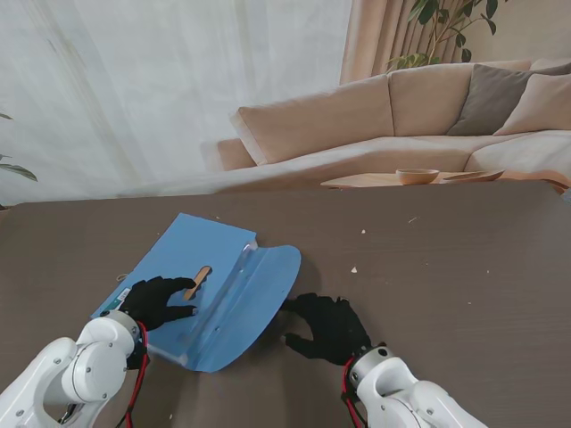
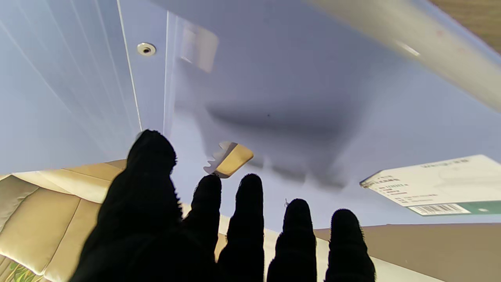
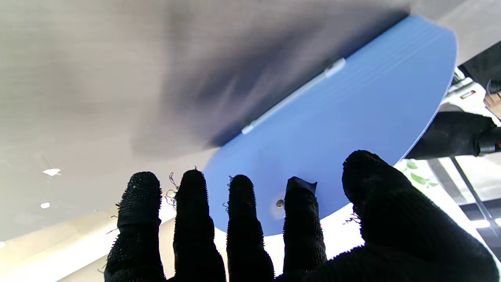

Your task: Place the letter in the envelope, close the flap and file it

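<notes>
Brown table (image 1: 464, 259) is lying mostly bare to your right and far side, sofa (image 1: 357, 116) behind it. Blue folder (image 1: 210, 294) is sitting near-left, its rounded flap (image 1: 259, 303) curling up toward the right. Your left hand (image 1: 159, 301) is hovering just above the folder, fingers spread, grasping nothing, beside a tan tab (image 1: 198, 282). Your right hand (image 1: 328, 325) is hovering open above the table just beside the flap's edge. Envelope and letter: you cannot make them out; white label (image 2: 430, 184) is showing in the left wrist view.

white arms (image 1: 80, 366), blk knit fingers (image 3: 242, 219), red cables (image 1: 140, 374)
</notes>
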Robot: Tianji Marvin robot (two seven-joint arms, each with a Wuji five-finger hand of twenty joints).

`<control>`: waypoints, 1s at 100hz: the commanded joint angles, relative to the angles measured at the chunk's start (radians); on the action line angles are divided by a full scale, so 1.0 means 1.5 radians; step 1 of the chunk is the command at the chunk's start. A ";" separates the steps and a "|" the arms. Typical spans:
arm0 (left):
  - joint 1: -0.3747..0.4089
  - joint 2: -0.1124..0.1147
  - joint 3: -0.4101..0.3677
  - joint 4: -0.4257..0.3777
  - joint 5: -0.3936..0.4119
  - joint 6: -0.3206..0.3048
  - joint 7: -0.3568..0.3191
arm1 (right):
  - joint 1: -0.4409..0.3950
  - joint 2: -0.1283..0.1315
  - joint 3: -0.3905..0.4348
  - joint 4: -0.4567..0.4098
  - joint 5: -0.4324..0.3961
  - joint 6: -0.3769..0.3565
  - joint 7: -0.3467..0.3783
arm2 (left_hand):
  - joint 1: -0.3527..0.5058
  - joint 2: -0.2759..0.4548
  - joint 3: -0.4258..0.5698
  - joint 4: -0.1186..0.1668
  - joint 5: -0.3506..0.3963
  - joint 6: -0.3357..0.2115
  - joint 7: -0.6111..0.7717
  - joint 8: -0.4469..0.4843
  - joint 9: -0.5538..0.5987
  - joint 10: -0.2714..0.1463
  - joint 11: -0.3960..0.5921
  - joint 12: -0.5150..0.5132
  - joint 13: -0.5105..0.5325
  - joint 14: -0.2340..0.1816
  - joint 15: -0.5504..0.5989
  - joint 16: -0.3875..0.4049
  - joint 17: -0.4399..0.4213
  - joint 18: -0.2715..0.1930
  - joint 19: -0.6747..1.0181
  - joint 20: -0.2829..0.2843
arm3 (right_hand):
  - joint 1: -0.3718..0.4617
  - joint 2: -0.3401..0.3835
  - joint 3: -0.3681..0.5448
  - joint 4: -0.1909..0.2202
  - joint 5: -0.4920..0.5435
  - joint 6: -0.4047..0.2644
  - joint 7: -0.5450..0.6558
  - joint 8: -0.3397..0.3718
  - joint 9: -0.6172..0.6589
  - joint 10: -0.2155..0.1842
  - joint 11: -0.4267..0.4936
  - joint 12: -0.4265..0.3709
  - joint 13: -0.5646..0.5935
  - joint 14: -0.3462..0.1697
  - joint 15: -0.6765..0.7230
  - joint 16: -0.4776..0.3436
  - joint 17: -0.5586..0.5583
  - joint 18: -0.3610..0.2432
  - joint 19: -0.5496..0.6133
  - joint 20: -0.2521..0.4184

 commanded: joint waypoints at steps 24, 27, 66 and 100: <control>-0.008 -0.002 0.003 0.007 -0.009 0.013 -0.015 | 0.096 -0.019 -0.039 0.047 0.060 -0.028 -0.017 | 0.022 0.040 -0.001 0.018 0.002 -0.012 -0.007 0.001 -0.020 -0.010 -0.018 -0.005 0.003 0.000 -0.009 -0.018 -0.004 -0.005 -0.014 -0.012 | -0.005 0.016 -0.012 0.018 -0.039 -0.032 -0.022 -0.021 -0.035 -0.038 -0.033 -0.020 -0.024 -0.036 -0.047 -0.038 -0.020 -0.016 -0.064 -0.031; -0.007 -0.002 0.003 0.006 -0.009 0.014 -0.016 | 0.109 -0.020 -0.045 0.054 0.067 -0.031 -0.017 | 0.022 0.040 -0.001 0.018 0.002 -0.012 -0.007 0.001 -0.020 -0.011 -0.018 -0.005 0.003 -0.001 -0.009 -0.018 -0.004 -0.005 -0.014 -0.012 | -0.004 0.015 -0.011 0.019 -0.036 -0.032 -0.020 -0.021 -0.034 -0.042 -0.035 -0.021 -0.024 -0.038 -0.052 -0.041 -0.020 -0.016 -0.068 -0.034; -0.009 -0.007 -0.016 0.004 -0.023 0.009 0.002 | 0.311 -0.038 -0.157 0.189 0.163 -0.059 0.003 | 0.036 0.047 0.007 0.019 0.002 -0.006 -0.004 0.003 -0.019 -0.011 -0.015 -0.005 0.005 -0.009 -0.008 -0.020 -0.003 -0.004 -0.012 -0.013 | -0.004 -0.003 0.012 0.022 0.004 -0.026 0.012 -0.017 -0.003 -0.060 -0.076 -0.036 -0.014 -0.059 -0.091 -0.073 -0.023 -0.017 -0.092 -0.057; -0.033 -0.019 -0.041 0.032 -0.043 0.016 0.061 | 0.479 -0.082 -0.283 0.364 0.243 -0.103 -0.023 | 0.056 0.066 0.018 0.018 0.006 0.003 0.005 0.007 -0.017 -0.007 -0.007 -0.001 0.007 -0.006 -0.005 -0.017 -0.001 -0.004 -0.010 -0.012 | -0.008 -0.015 0.032 0.018 0.035 -0.030 0.031 -0.013 0.019 -0.077 -0.094 -0.042 -0.011 -0.069 -0.105 -0.085 -0.027 -0.016 -0.101 -0.067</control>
